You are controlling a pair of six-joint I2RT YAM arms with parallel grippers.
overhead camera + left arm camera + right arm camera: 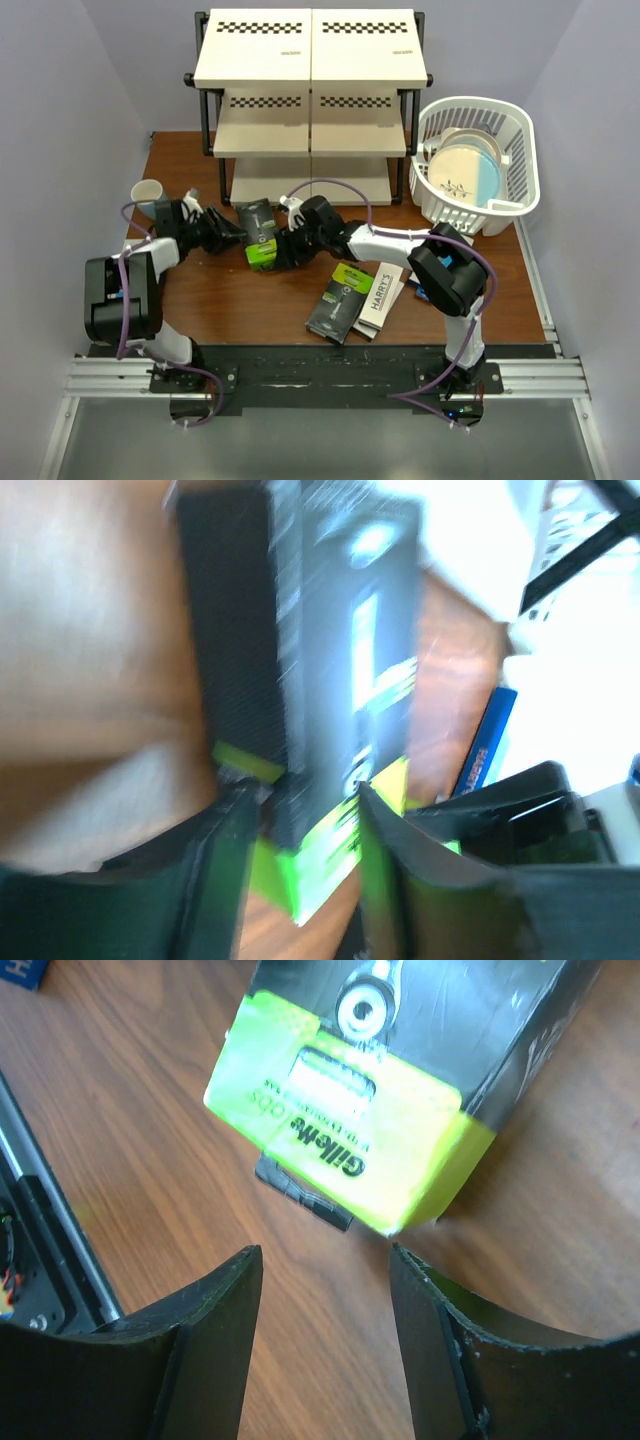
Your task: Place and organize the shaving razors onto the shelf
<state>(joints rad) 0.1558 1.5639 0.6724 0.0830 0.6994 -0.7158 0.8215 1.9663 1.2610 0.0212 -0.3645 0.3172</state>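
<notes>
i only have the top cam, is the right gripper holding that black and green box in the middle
Observer: No. In the right wrist view the right gripper is open. The black and green box lies ahead of it, not between its jaws.
Operator: ok and the left one
Observer: In the left wrist view the left gripper has the box's green end beyond its fingertips, not between its jaws.
Operator: what brand is the box
Observer: The green end reads "Gillette" in the right wrist view.
</notes>
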